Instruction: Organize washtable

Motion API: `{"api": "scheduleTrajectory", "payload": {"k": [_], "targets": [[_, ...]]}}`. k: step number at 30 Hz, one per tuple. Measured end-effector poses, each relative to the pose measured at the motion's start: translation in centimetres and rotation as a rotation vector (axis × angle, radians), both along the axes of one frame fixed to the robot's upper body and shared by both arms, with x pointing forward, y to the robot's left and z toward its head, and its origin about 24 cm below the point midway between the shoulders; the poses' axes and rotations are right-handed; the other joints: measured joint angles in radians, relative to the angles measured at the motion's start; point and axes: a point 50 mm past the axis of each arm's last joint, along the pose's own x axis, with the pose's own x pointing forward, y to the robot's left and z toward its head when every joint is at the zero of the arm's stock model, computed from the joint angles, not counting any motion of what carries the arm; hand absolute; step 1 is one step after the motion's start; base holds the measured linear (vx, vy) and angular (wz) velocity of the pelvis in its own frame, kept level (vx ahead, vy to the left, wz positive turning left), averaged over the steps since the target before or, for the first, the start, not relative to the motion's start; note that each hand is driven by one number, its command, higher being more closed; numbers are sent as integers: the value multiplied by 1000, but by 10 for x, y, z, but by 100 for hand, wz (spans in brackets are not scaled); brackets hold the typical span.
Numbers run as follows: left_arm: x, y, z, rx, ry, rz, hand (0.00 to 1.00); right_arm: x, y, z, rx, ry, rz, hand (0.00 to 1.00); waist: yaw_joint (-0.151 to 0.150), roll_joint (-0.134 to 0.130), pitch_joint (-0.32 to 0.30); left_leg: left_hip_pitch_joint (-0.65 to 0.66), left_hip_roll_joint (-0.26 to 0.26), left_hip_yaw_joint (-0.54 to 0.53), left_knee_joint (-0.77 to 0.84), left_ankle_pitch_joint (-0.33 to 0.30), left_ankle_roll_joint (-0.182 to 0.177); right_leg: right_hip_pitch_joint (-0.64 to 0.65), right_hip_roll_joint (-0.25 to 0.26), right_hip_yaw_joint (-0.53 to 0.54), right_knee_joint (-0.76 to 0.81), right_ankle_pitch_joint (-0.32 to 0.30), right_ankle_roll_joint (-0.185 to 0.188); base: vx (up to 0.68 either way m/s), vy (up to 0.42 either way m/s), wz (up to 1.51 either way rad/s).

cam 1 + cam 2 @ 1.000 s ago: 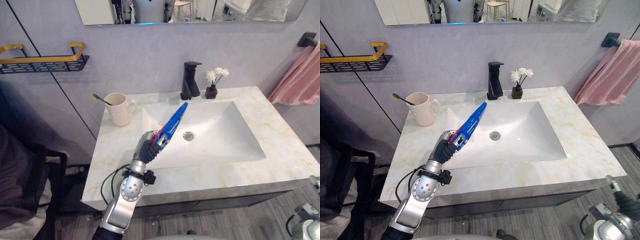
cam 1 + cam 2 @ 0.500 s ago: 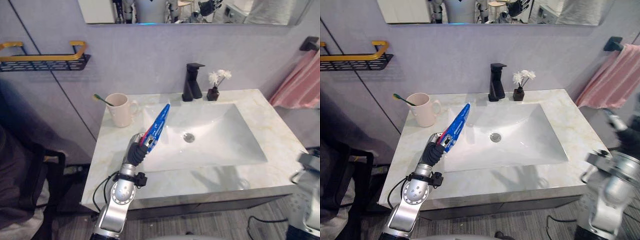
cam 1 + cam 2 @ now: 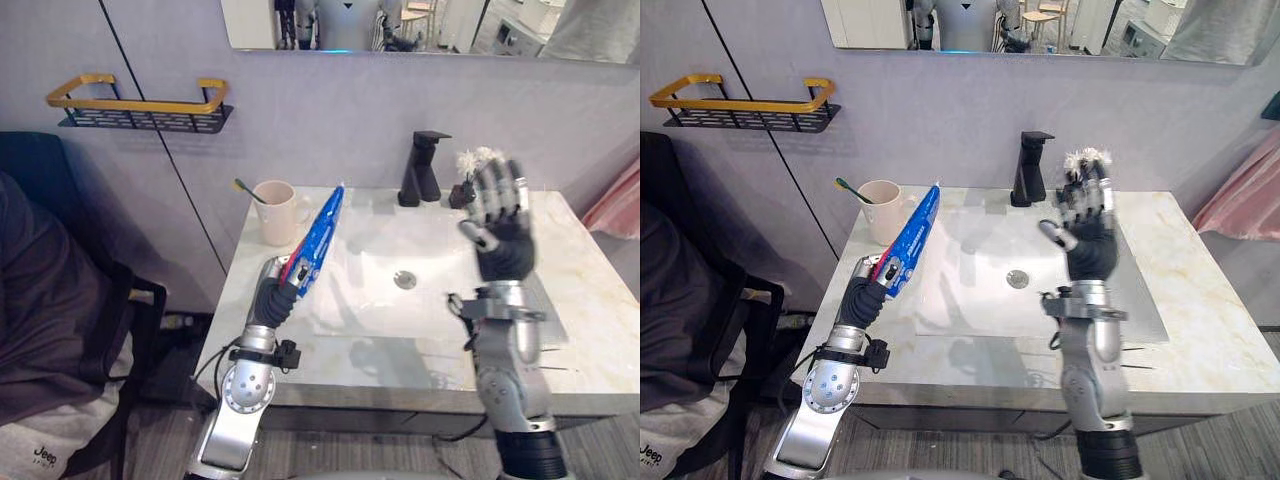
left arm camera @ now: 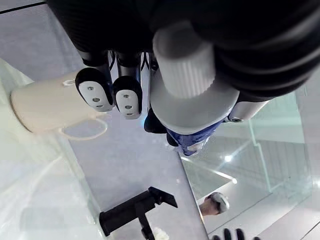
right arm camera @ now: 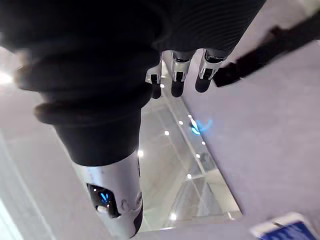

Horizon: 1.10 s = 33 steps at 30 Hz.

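I am looking down at a pale marble counter (image 3: 1200, 300) with a white sink (image 3: 980, 250) set into it. It is standing against a grey wall under a mirror (image 3: 1040, 25).

Left hand (image 3: 862, 295): it is hanging over the strip of counter on the left of the sink. Its fingers (image 4: 95, 92) are curling round the capped end of a blue toothpaste tube (image 3: 910, 240). The wrist view is showing the white cap pointing back toward the wrist. The tube is tilting up and away from the hand, with its flat end rising toward the wall.

A cream mug (image 3: 880, 210) is standing on the counter just past this hand, with a green toothbrush (image 3: 848, 187) leaning out of it. A black shelf with a gold rail (image 3: 740, 112) is hanging on the wall well above the hand.

Right hand (image 3: 1090, 250): it is lifting upright over the sink. Its fingers are straight and spread, its palm is facing the wall, and it is holding nothing. A black faucet (image 3: 1030, 170) is standing just beyond it, toward the left hand. Small white flowers (image 3: 1087, 156) are showing right behind its fingertips. A pink towel (image 3: 1240, 195) is hanging on the wall well off to its outer side.

A person in dark clothing (image 3: 680, 300) is sitting at the far left, well apart from the left hand.
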Motion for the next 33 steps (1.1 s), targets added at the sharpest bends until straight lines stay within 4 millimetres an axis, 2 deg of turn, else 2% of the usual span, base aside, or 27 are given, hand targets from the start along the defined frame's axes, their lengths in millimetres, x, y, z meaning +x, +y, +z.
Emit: {"api": "scheduleTrajectory", "payload": {"k": [9,13,17,23,26,27,33], "targets": [[0,-15,9,2,-68,-7,100,5,35,-25,42,121,157,0,0,-1,1,1,-6,-26,-29,22,3,2,-4,-35,-1,0,0,-7,-9,9],[2,-25,15,14,-103,-51,100,6,46,-28,62,146,209,0,-1,-3,2,-4,-12,-38,-31,28,5,2,-10,-45,-1,0,0,-32,-1,10],[1,-37,19,40,-126,-107,100,11,66,-25,85,144,294,0,-2,-6,4,0,-16,-38,-45,40,7,0,-13,-48,0,0,0,-34,-2,2],[5,-49,8,73,-82,-173,100,15,87,-25,134,169,408,0,-2,-9,6,3,-17,-48,-66,54,8,-1,-13,-58,-1,0,0,-25,-17,5],[6,-52,4,97,-67,-193,100,17,92,-28,173,194,442,0,-3,-9,6,2,-17,-55,-67,55,7,0,-13,-67,-1,0,0,-14,-15,6],[6,-52,3,98,-65,-195,100,17,93,-28,178,193,448,100,-3,-9,6,2,-17,-56,-67,55,7,0,-13,-67,-1,0,0,0,0,0],[12,-56,1,115,-61,-208,100,20,97,-21,212,184,488,100,-2,-10,7,2,-18,-59,-67,56,7,2,-14,-70,-1,0,0,0,0,0]]}}
